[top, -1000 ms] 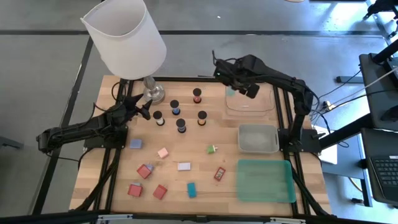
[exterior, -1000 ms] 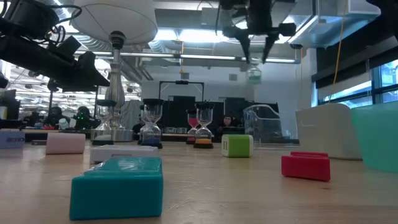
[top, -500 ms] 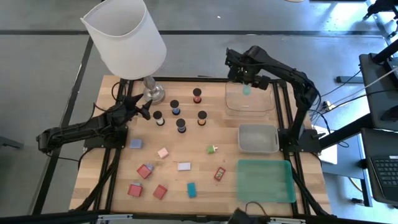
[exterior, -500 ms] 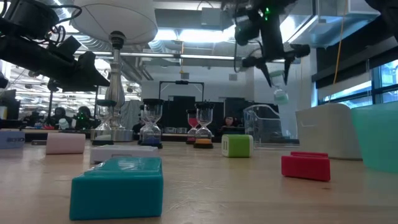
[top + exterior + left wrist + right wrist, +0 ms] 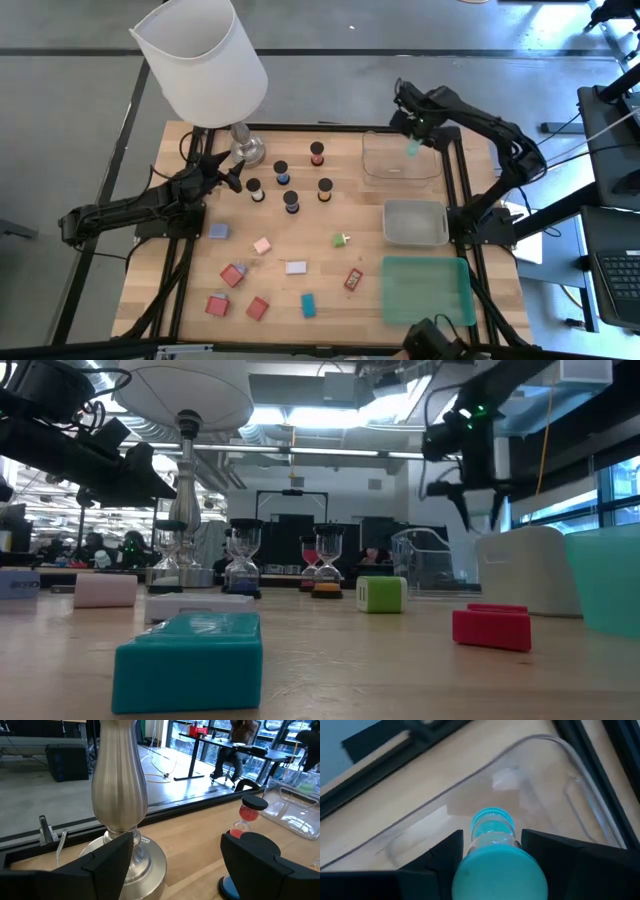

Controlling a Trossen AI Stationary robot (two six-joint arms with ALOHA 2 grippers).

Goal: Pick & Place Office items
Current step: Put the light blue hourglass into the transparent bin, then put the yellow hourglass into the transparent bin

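The lamp (image 5: 203, 62) fills the upper left of the high view, its shade overhanging the table's (image 5: 190, 265) far left corner. Just right of its base stand five hourglasses (image 5: 291, 201) in a tight cluster, with narrow gaps. Small blocks (image 5: 262, 245) dot the lower centre, well apart, leaving passable lanes. The clear tray (image 5: 400, 175), grey tray (image 5: 415, 222) and green tray (image 5: 427, 291) line the right edge.

A robotics lab in an open office hall. Desks (image 5: 235, 747) with a seated person (image 5: 235, 740) stand behind. Ceiling ducts (image 5: 300, 452) run overhead.
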